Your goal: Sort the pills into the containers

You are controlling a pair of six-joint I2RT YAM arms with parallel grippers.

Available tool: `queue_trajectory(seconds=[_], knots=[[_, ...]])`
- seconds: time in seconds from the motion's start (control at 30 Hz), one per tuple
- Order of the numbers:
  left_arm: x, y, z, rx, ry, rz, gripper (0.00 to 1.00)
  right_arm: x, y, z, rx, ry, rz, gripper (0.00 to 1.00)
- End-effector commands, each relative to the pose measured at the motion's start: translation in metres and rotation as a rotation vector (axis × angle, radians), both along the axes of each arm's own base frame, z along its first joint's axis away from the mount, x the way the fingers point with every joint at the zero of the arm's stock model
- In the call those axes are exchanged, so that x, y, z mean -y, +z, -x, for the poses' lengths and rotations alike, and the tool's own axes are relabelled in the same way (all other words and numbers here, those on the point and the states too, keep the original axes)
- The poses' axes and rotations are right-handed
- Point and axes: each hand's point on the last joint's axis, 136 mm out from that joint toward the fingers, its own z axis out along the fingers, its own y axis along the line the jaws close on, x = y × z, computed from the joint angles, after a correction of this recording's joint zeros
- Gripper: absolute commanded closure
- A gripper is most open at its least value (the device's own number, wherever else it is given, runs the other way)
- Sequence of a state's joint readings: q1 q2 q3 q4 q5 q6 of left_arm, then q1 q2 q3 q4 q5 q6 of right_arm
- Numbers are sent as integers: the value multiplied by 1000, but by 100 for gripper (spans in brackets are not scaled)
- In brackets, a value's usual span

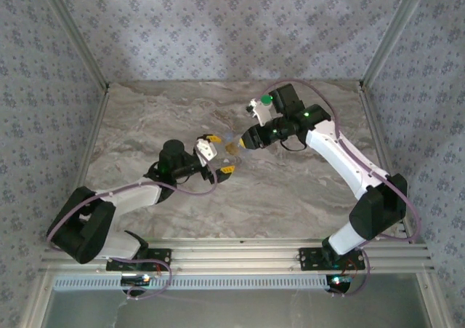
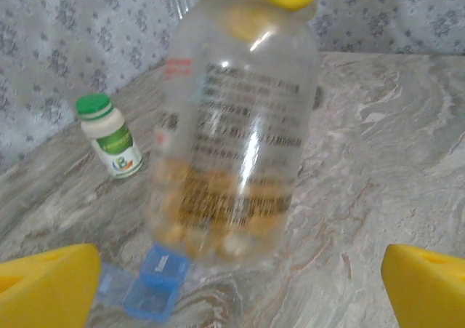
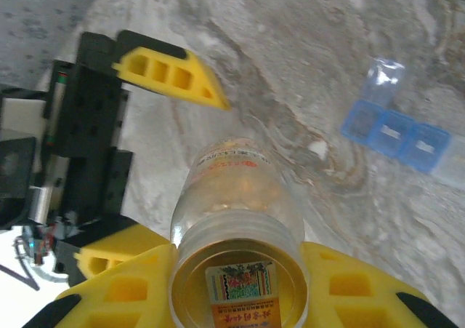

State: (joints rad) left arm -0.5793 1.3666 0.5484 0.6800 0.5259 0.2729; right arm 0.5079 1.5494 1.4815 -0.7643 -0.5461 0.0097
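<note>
Top view: the right gripper [image 1: 244, 143] is clamped on a clear pill bottle [image 1: 234, 145] above the middle of the worktop [image 1: 305, 190]. The left gripper [image 1: 219, 153] faces it from the near-left with its jaws wide apart, one on each side of the bottle and not touching it. A green-capped bottle [image 1: 266, 102] stands upright near the far edge, right of centre.

Left wrist: the left gripper [image 2: 238, 284] is open, with its yellow fingers [image 2: 47, 284] at the bottom corners. The clear pill bottle [image 2: 240, 124] hangs between them. The pills [image 2: 218, 230] are piled at its lower end. The blue pill box [image 2: 154, 290] lies on the worktop just below the bottle, with its lid up. The green-capped bottle [image 2: 109, 135] is well apart on the left, toward the far edge.

Right wrist: the right gripper [image 3: 236, 288] is closed on the clear pill bottle [image 3: 236, 212], with a yellow finger on each side. The pills [image 3: 232, 186] show through the wall. The blue pill box [image 3: 396, 135] lies flat on the worktop, apart from the bottle, with only an end compartment open.
</note>
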Motion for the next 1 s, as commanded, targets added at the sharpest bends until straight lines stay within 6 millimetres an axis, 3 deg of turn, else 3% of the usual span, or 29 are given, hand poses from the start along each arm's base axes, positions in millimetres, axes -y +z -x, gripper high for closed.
queue_trajectory(seconds=[0.0, 0.63, 0.97], knots=[[13, 21, 6, 60, -80, 43, 4, -12, 23, 10, 15, 71, -118, 76], [24, 25, 7, 17, -149, 44, 23, -20, 27, 33, -8, 167, -122, 76], [26, 28, 14, 4, -190, 57, 42, -21, 29, 36, -5, 180, -113, 75]])
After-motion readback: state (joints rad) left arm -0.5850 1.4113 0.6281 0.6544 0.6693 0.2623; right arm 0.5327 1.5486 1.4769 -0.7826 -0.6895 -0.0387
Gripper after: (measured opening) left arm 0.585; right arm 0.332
